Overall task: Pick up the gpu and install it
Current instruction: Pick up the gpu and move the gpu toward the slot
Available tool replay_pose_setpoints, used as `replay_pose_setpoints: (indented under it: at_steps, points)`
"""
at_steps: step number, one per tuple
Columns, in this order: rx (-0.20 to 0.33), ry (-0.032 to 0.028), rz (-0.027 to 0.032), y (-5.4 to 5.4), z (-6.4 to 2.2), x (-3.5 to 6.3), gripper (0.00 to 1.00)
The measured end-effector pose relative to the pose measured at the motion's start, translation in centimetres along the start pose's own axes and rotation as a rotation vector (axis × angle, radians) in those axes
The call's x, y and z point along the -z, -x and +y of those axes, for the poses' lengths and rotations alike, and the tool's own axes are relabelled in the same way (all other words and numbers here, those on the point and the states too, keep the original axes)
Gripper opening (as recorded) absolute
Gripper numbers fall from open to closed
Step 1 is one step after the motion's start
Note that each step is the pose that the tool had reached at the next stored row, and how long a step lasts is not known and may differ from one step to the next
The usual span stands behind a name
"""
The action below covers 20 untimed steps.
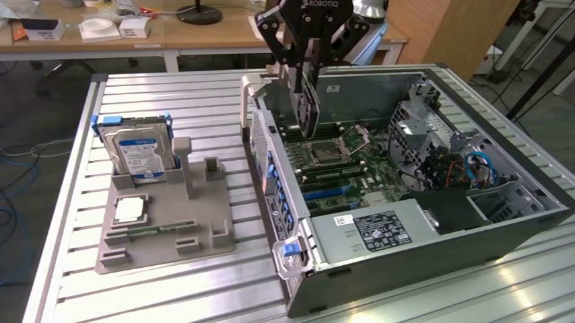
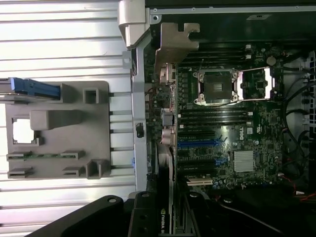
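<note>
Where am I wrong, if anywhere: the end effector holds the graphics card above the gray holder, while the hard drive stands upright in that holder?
One detail is wrong. The end effector holds the gpu above the open computer case, not above the gray holder; the exterior view shows this. The hard drive does stand upright in that holder.

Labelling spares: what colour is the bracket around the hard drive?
Blue; the bracket shows best in the exterior view.

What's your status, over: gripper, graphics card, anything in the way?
Gripper shut on graphics card. Card upright over the motherboard in the open case. Hard drive on grey holder, apart from case.
</note>
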State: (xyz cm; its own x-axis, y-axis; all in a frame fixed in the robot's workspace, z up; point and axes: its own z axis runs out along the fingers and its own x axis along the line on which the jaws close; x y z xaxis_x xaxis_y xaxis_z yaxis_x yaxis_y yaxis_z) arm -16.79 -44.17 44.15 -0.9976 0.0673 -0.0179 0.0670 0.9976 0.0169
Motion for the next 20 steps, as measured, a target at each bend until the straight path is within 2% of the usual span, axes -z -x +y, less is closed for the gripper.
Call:
replay_pose_setpoints:
  at_steps: [20]
  points:
    - [0.001,0.0000,0.0000,3.3,0.22,-0.07,0.26]
